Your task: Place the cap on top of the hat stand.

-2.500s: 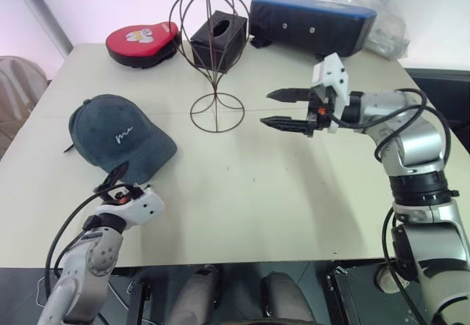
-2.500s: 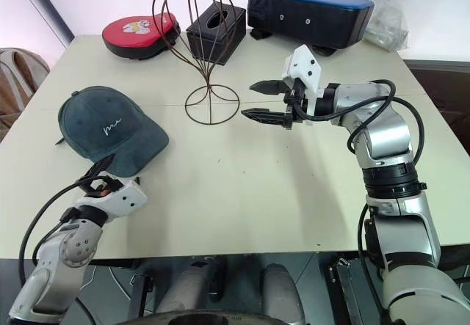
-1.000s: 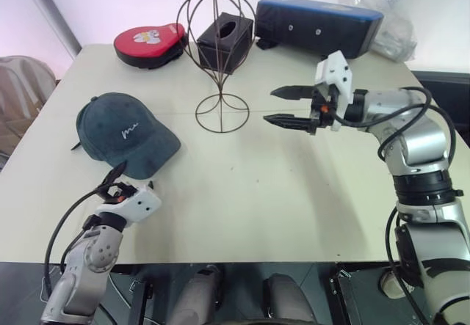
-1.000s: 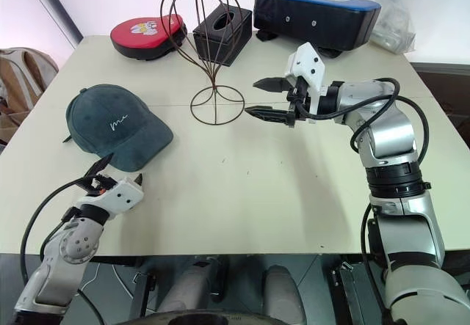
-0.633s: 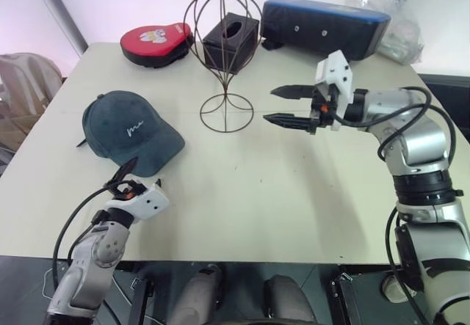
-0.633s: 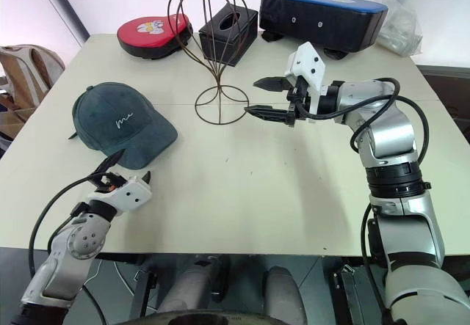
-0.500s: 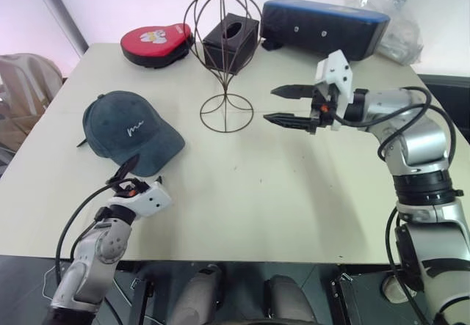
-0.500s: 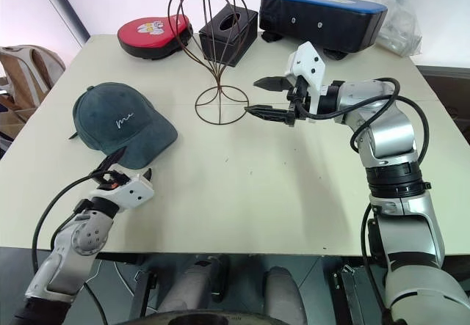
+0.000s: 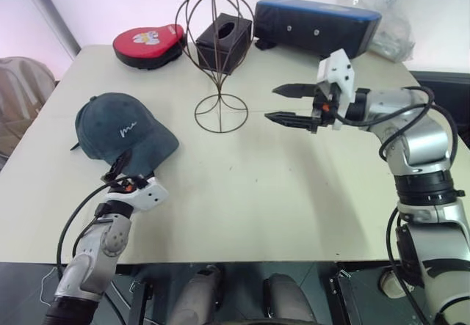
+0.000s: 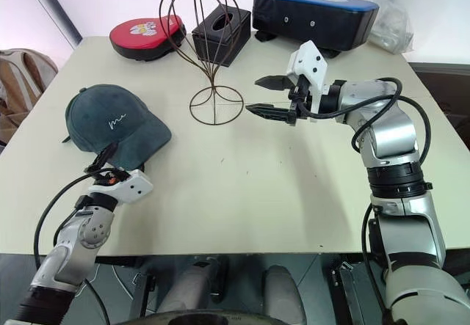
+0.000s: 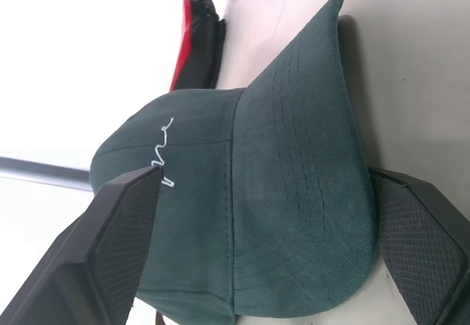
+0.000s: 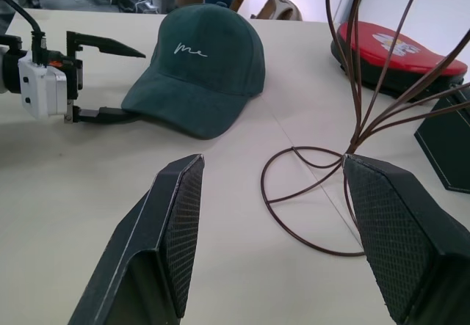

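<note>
The cap (image 9: 121, 136) lies flat on the bench (image 9: 250, 193) at my left, brim toward me, well apart from the wire hat stand (image 9: 218, 61), which is bare. My left claw (image 9: 126, 174) has crept forward over the last second and rolled at the wrist; its fingers are spread wide, one above and one below the brim edge, so I judge it ready to close, nothing gripped yet. My right claw (image 9: 292, 103) has not moved, hanging spread and empty just beside the stand's looped base. Behind the stand sit a black tissue box (image 9: 223, 41) and a red-and-black padded case (image 9: 147, 43).
</note>
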You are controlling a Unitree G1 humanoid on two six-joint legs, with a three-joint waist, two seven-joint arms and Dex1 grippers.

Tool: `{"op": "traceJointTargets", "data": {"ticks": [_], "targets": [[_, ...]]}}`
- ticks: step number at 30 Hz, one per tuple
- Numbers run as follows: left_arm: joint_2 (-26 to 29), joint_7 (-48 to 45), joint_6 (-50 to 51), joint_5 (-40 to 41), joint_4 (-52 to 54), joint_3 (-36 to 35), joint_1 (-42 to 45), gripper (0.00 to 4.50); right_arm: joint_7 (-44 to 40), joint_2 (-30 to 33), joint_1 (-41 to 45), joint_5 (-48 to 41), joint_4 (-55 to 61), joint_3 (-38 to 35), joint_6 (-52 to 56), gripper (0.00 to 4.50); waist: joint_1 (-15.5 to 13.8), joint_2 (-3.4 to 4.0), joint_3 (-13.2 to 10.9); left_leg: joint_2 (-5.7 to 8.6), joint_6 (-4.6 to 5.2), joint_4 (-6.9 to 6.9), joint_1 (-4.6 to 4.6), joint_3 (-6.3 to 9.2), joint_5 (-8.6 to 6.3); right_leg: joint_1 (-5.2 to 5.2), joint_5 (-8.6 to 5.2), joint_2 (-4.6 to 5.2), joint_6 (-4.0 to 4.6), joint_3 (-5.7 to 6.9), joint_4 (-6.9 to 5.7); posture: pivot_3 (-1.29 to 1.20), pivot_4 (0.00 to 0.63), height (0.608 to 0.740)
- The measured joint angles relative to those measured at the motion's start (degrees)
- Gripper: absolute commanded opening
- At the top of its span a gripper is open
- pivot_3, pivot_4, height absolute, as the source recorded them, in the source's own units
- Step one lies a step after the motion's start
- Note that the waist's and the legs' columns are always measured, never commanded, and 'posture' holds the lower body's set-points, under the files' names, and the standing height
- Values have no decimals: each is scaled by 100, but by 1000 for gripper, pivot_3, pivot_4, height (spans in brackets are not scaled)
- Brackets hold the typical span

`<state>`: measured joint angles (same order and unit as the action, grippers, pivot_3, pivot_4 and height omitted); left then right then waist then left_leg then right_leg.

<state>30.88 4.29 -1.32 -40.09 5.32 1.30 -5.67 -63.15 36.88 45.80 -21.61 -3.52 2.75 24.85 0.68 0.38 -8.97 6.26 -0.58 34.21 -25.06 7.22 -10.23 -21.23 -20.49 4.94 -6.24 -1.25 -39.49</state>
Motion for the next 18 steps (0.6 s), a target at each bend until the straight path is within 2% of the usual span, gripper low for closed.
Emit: {"op": "traceJointTargets", "data": {"ticks": [3, 6, 13, 18], "targets": [[-11, 135, 9, -55, 36, -5, -107, 4450, 0, 22, 0, 0, 0, -8, -1, 3068, 27, 2, 1, -1, 0, -4, 0, -1, 0, -1, 0, -1, 0, -2, 0, 0, 150, 740], [-46, 210, 11, -68, 21, 0, -184, 3611, 0, 22, 0, 0, 0, -8, -3, 3068, 35, 3, 2, -2, 0, -5, 0, -3, 0, -2, 0, -2, 0, -4, 0, 0, 150, 740], [-41, 414, -23, -93, 61, -69, -279, 47, -2, 27, -1, 2, 1, -8, -6, 3068, -5, 21, 12, -1, 0, -5, 2, -3, 0, -4, 0, 0, 0, -3, 1, 0, 150, 740], [-61, 626, -43, -120, 56, -87, -320, 47, -4, 29, -1, 1, 2, -8, -6, 3068, -4, 24, 17, 0, 0, -6, 10, -3, 0, -2, 0, 2, 0, -3, 4, 0, 150, 740]]}}
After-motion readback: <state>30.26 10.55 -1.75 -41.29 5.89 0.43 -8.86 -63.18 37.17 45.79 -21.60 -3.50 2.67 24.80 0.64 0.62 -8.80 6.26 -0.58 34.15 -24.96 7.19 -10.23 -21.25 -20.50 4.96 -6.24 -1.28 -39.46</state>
